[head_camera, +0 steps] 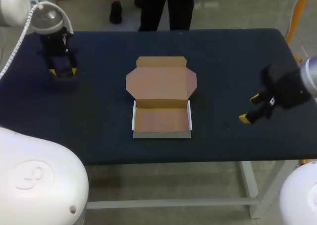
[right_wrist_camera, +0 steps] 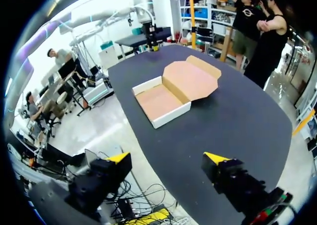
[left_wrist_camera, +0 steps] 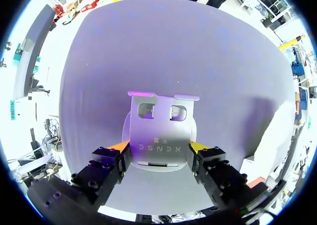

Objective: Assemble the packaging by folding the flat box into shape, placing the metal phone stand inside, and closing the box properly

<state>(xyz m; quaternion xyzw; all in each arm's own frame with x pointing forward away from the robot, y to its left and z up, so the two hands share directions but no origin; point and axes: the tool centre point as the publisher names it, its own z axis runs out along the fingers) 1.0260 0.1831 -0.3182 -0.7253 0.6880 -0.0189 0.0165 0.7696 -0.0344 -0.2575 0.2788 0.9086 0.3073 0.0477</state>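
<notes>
The cardboard box [head_camera: 162, 120] stands folded into a tray at the table's middle, with its lid [head_camera: 161, 84] lying open and flat behind it. Nothing is inside it. At the far left of the table my left gripper [head_camera: 63, 72] points down. In the left wrist view the metal phone stand [left_wrist_camera: 158, 131] lies between the fingers of the left gripper [left_wrist_camera: 158, 148], and both yellow tips press its sides. My right gripper [head_camera: 251, 108] hovers open at the right, well clear of the box [right_wrist_camera: 161, 101]. Its fingers [right_wrist_camera: 119, 158] hold nothing.
The dark table top [head_camera: 228, 61] carries only the box. The table's front edge runs just below the box.
</notes>
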